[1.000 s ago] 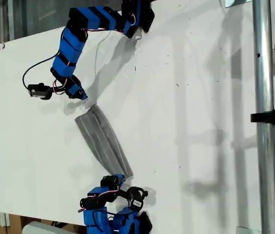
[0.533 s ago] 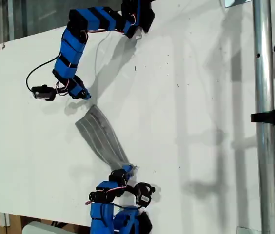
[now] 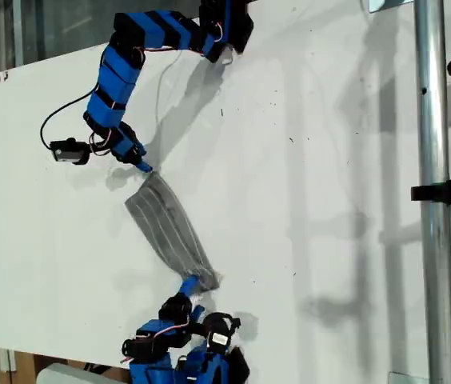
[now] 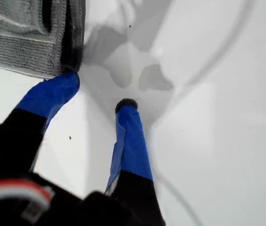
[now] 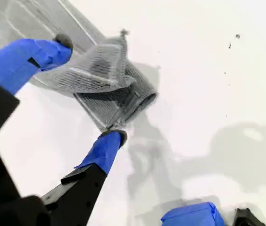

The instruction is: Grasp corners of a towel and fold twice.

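Observation:
The towel (image 3: 165, 224) lies as a narrow folded grey strip with pale stripes, running diagonally across the white table. My first gripper (image 3: 140, 163) is open at the strip's upper end. In the first wrist view one blue fingertip (image 4: 68, 79) touches the towel (image 4: 24, 42) at its corner, and the other (image 4: 126, 105) rests on bare table. My second gripper (image 3: 190, 285) is open at the strip's lower end. In the second wrist view its fingers (image 5: 110, 141) straddle the bunched, curled end of the towel (image 5: 104, 80).
A vertical metal pole (image 3: 433, 200) with a black clamp (image 3: 449, 192) stands at the exterior view's right. The table's edge (image 3: 17, 74) runs along the exterior view's upper left. The second arm's base (image 3: 185, 364) sits at the exterior view's bottom edge.
My first gripper has edged down onto the towel's upper corner. My second gripper has shifted at the lower end, which is now bunched and curled.

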Robot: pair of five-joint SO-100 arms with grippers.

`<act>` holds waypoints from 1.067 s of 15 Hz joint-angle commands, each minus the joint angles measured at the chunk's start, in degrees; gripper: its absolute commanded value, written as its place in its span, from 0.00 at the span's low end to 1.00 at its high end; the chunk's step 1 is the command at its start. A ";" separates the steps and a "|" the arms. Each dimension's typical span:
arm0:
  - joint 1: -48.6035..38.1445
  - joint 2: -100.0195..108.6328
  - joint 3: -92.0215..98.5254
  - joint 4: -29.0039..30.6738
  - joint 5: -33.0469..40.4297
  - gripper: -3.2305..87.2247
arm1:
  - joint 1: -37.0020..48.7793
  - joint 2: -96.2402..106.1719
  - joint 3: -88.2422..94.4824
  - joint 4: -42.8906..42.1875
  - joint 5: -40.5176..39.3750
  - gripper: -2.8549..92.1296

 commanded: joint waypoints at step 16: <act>16.26 69.79 42.98 -18.11 -3.25 0.03 | -12.13 -17.40 -23.03 -13.18 7.91 0.23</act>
